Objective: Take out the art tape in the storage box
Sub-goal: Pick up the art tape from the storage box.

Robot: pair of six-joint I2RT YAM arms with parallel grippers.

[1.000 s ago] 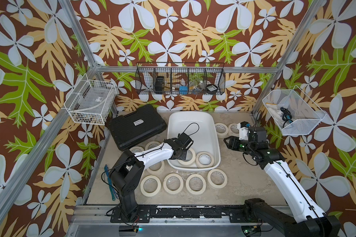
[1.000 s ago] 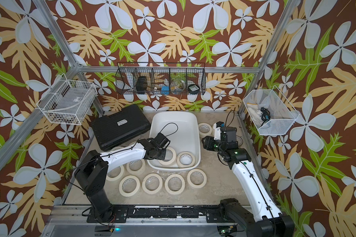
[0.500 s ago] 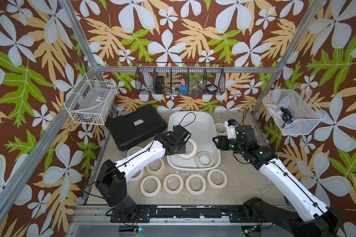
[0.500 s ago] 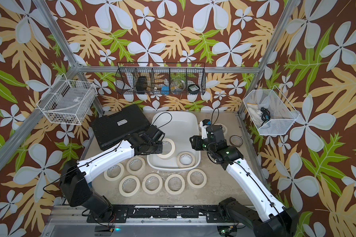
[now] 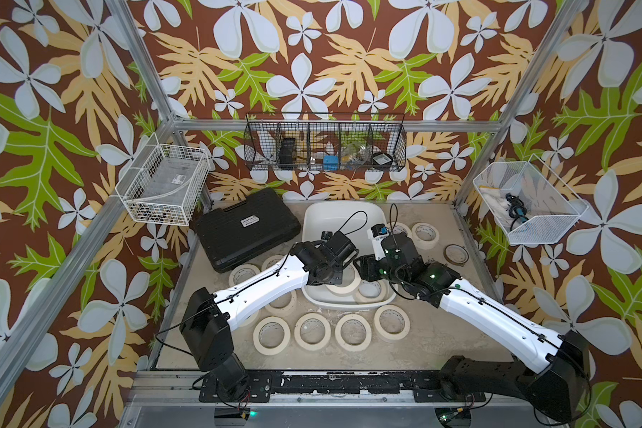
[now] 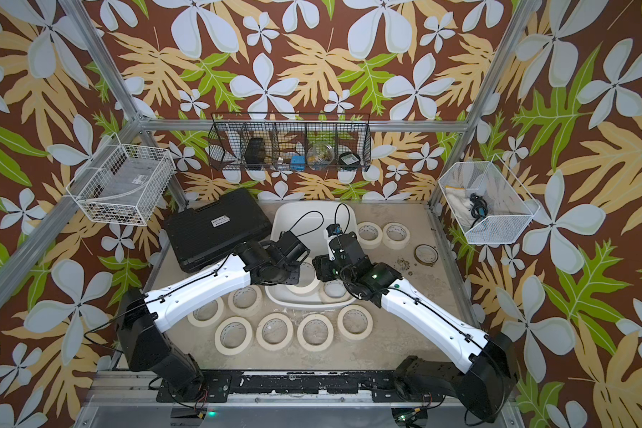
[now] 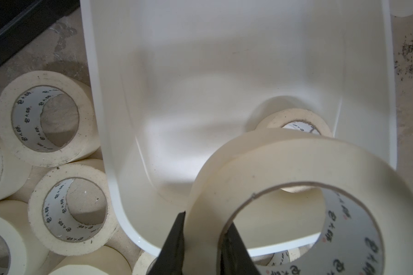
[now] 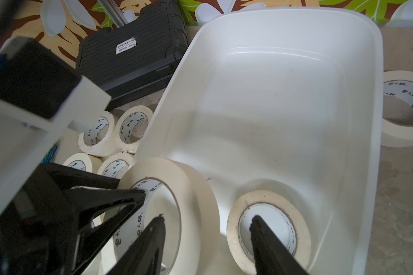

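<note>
Cream art tape roll [image 7: 296, 162] hangs tilted over the near end of the white storage box [image 7: 212, 47], its wall pinched by the left gripper [image 7: 203, 223]. Beside it, the right gripper [image 8: 208, 217] holds its fingers spread above another roll [image 8: 265, 197] lying flat inside the box.

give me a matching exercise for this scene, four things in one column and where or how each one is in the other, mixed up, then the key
1 left gripper
2 right gripper
3 black ribbed hard case
4 thin brownish flat ring

a open over a flat cream tape roll in the white plastic tub
b on the table, left of the tub
c shut on a tilted cream tape roll
d on the table, right of the tub

Pairs: 1-c, 2-a, 3-b, 4-d
</note>
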